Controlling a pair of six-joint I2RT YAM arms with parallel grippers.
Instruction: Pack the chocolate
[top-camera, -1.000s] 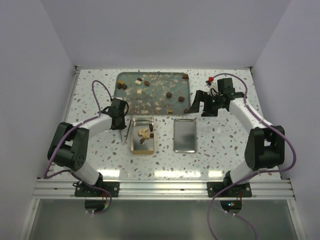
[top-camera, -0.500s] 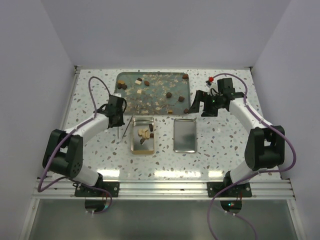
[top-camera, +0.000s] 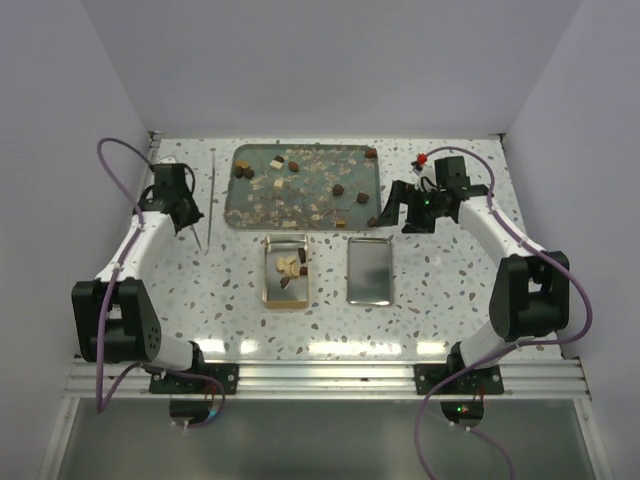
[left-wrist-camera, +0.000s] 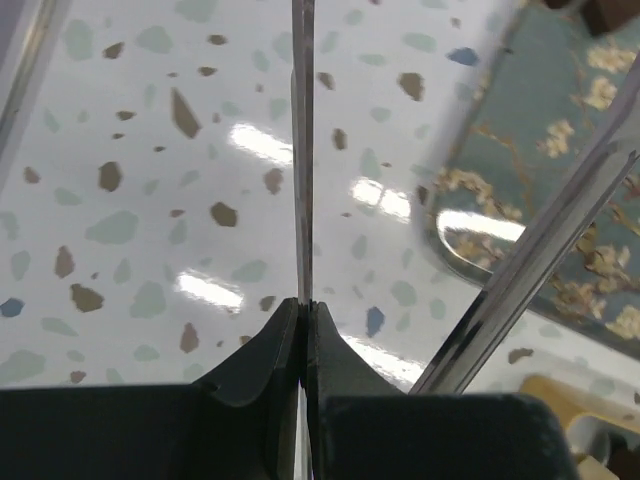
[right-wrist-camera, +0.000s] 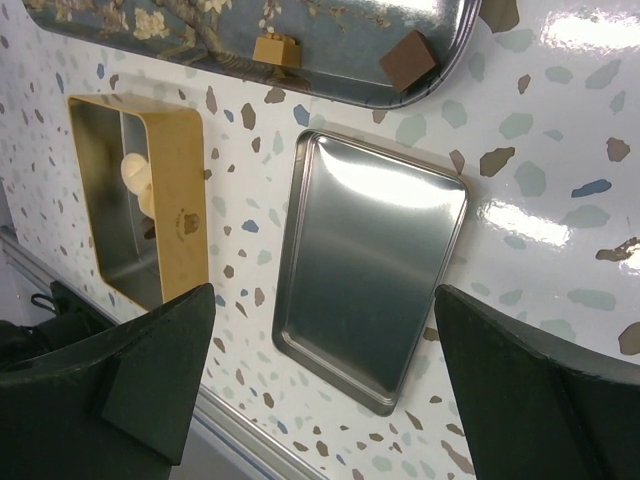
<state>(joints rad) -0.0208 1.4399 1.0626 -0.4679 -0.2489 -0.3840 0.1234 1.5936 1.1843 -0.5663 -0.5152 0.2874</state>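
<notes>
Dark and cream chocolate pieces (top-camera: 338, 189) lie scattered on a teal flowered tray (top-camera: 360, 165). Several more (top-camera: 290, 266) lie in the open gold tin (top-camera: 268, 285). My left gripper (top-camera: 192, 214) is at the far left of the table, left of the tray, shut on thin metal tweezers (top-camera: 208, 200). The left wrist view shows the jaws (left-wrist-camera: 303, 300) pinched on a tweezer blade (left-wrist-camera: 303, 150) above bare table. My right gripper (top-camera: 402, 210) is open and empty at the tray's right end. Its wrist view (right-wrist-camera: 325, 290) shows a brown square piece (right-wrist-camera: 408, 60) and cream pieces (right-wrist-camera: 140, 180) in the tin.
The tin's silver lid (top-camera: 369, 270) lies flat, right of the tin, and shows below my right fingers (right-wrist-camera: 375, 260). Pale printed blossoms cover the tray floor. The tray's rim (left-wrist-camera: 470, 255) shows at the right of the left wrist view. White walls close in the table's left, back and right.
My left arm has swung from beside the gold tin out to the far left and back, carrying the tweezers. The right arm has not moved.
</notes>
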